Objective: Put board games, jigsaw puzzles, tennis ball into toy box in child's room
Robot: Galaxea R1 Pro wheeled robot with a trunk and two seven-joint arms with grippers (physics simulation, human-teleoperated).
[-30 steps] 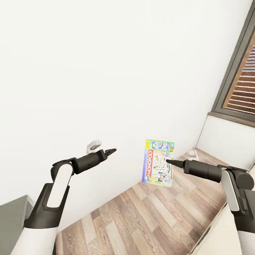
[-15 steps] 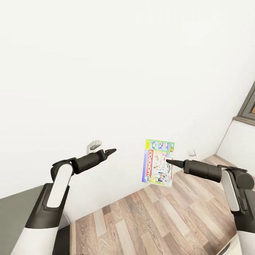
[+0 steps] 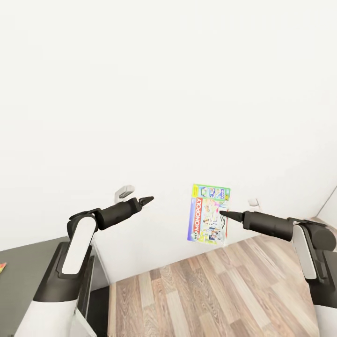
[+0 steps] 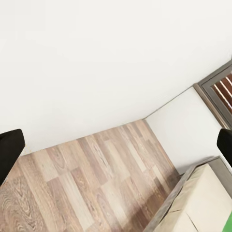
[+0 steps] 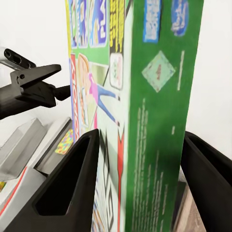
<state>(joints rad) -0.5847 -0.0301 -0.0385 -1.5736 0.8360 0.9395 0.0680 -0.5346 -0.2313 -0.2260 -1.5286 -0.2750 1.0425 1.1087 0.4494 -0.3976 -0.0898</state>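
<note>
My right gripper [image 3: 225, 215] is shut on a Monopoly board game [image 3: 209, 214], which it holds upright in the air in front of a white wall. The right wrist view shows the green box [image 5: 154, 96] clamped between both black fingers [image 5: 82, 183]. My left gripper [image 3: 146, 200] hangs open and empty to the left of the game, its fingers [image 4: 9, 150] spread wide apart. A multicoloured patch like a jigsaw puzzle [image 5: 65, 142] lies on a grey surface [image 3: 23, 271] at the lower left. The bed [image 4: 203, 193] corner shows in the left wrist view. A grey open box, likely the toy box, shows at the left of the right wrist view; the tennis ball is out of view.
The white wall [image 3: 168, 93] is close ahead. Wood-plank floor [image 3: 210, 290] stretches below and to the right. The grey surface has a dark side [image 3: 96, 299] near my left arm. A window frame [image 4: 220, 92] stands beyond the bed.
The whole head view has swung left: the window has slid out at the right and the grey surface has come in at the lower left. Both arms keep their pose, game still held.
</note>
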